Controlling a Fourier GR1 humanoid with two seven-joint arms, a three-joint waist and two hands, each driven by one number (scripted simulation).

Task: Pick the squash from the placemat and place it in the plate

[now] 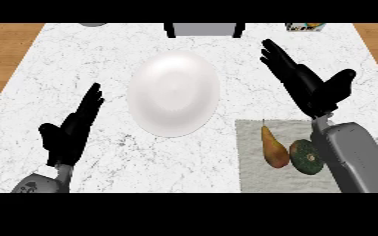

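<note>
**Both hands open, squash on mat**

Counter (88,55): white marble, under both my hands.

Plate (174,93): white, bare, between my hands, nearer my left hand's fingertips than my right's.

Placemat (255,175): grey, behind my right hand, under the wrist and forearm.

Right hand (303,85): wide open, fingers straight and pointing away to the left, thumb spread, holding nothing.

Left hand (72,127): open, fingers straight, resting left of the plate.

Pear (274,150): on the mat, left of my right wrist.

Squash (304,157): green, on the mat between pear and my right forearm, its right side hidden by the arm. Not held.
</note>
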